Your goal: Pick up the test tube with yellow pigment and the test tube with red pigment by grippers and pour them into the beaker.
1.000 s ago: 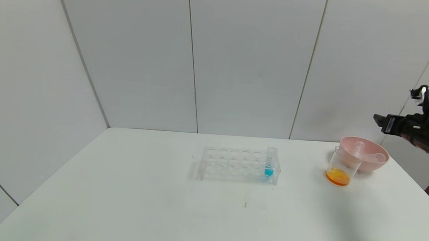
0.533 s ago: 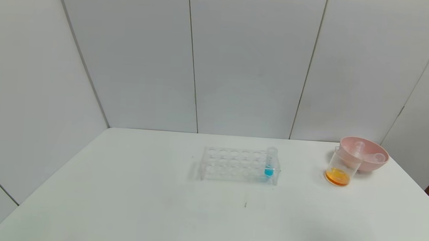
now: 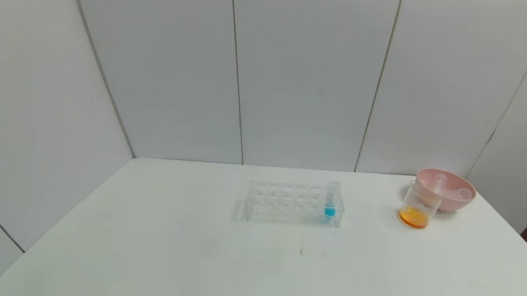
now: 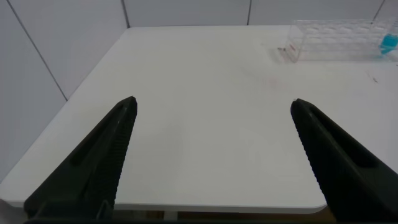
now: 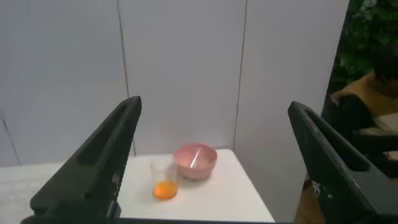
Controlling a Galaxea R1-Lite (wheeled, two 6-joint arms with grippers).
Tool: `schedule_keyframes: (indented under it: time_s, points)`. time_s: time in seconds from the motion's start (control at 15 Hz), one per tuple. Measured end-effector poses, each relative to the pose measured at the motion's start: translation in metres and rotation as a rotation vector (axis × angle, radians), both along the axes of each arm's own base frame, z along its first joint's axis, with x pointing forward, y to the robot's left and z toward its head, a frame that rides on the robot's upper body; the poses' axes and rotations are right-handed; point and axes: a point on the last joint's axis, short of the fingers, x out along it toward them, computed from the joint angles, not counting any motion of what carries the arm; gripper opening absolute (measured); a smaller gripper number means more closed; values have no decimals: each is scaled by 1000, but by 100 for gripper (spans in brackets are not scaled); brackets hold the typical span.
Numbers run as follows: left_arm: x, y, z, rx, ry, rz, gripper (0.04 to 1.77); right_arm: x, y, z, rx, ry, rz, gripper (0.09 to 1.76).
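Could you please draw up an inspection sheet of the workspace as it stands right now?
Surface: white table, bare at the front.
Job's things: small clear beaker holding orange liquid, touching the pink bowl; two empty clear tubes lie in that bowl.
Clutter: clear plastic tube rack mid-table, one tube with blue liquid upright at its right end.
Grippers: left pincer open, near the table's left front; right pincer open, raised off the table's right side.
Cables: nothing seen.
Surroundings: grey panelled walls; a seated person beyond the right wall.
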Motion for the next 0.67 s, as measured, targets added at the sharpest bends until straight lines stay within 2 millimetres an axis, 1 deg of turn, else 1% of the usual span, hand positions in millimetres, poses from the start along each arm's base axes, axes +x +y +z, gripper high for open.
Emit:
schedule_keyframes:
  time_s: [0.07,0.13,0.27,0.4,0.47,0.6,0.67]
  points:
    - [0,0,0,0,0,0,176,-8,0,-27,-3,36,12,168]
    - [0,0,0,0,0,0,176,-10,0,-57,-4,88,26,169]
    - [0,0,0,0,0,0,176,-7,-1,-111,-8,196,52,169]
    - [0,0,0,0,0,0,176,-2,0,-156,-10,292,76,170]
    - [0,0,0,0,0,0,176,-2,0,-170,-14,315,115,170]
    - [0,0,0,0,0,0,176,-2,2,-185,-13,338,203,170]
    - [0,0,0,0,0,0,176,-3,2,-192,-9,370,212,170]
